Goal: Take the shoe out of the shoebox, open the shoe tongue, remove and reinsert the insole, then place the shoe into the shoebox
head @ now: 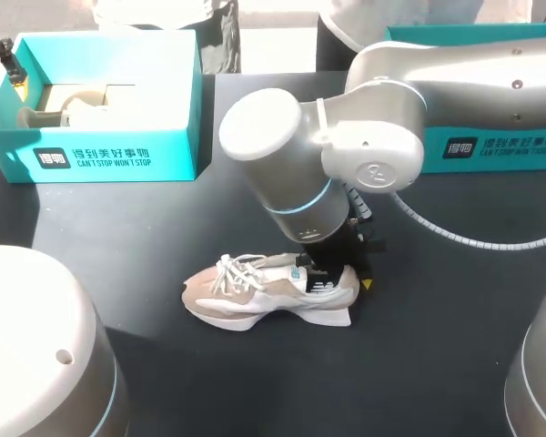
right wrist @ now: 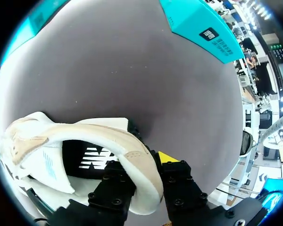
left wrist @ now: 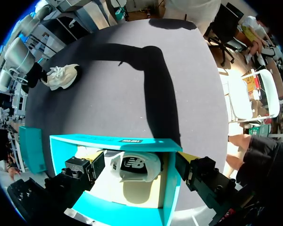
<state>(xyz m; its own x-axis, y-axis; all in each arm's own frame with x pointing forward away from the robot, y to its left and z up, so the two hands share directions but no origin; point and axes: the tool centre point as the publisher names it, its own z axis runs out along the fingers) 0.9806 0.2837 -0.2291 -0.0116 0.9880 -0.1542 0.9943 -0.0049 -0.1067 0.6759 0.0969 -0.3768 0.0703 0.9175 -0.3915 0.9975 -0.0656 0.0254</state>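
Observation:
A beige and white shoe [head: 264, 291] lies on its sole in the middle of the black table, toe to the left; the left wrist view shows the shoe [left wrist: 61, 76] far off. My right gripper [head: 335, 273] stands at its heel. In the right wrist view the shoe's heel collar [right wrist: 141, 169] sits between the fingers of my right gripper [right wrist: 144, 162], one finger inside the shoe and one outside, both against it. The teal shoebox [head: 109, 155] stands at the back left. My left gripper [left wrist: 139, 169] hangs open over the box's [left wrist: 113, 141] inside, fingers wide apart.
A second shoe [left wrist: 134, 167] lies inside the shoebox on paper. Another teal box part [head: 500, 146] stands at the back right, behind my right arm. The black tabletop [head: 164, 228] lies bare between box and shoe.

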